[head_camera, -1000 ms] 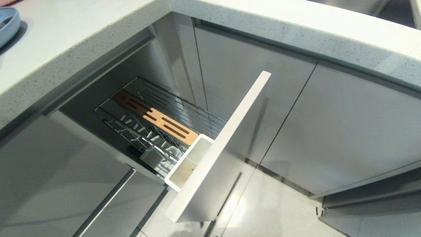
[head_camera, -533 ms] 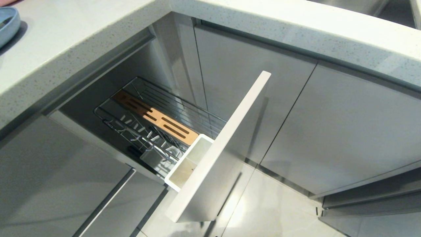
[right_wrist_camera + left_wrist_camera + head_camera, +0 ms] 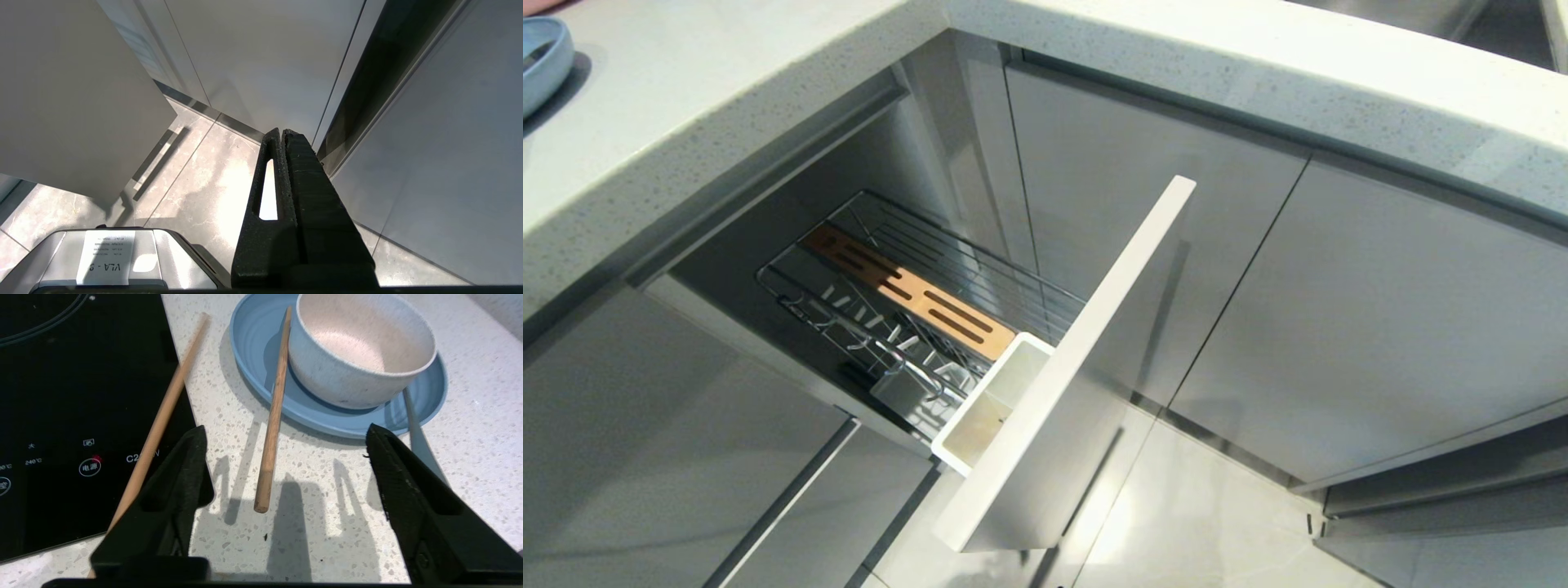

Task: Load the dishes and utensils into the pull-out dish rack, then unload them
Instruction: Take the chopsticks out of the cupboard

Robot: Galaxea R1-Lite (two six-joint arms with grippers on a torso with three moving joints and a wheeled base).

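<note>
- my head view looks steeply down from above the counter corner at the pull-out dish rack (image 3: 915, 318), its front panel toward 5 o'clock.
- my left wrist view sits close over the countertop (image 3: 327, 490), facing the light-blue plate (image 3: 261, 371) at 12 o'clock; the head view catches that plate's rim at 10 o'clock.
- my right wrist view hangs low, facing the floor (image 3: 196, 179) and cabinet doors.

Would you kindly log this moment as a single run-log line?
left tool: open above chopstick | bowl on plate | rack: pulled out, empty | right tool: shut, parked
</note>
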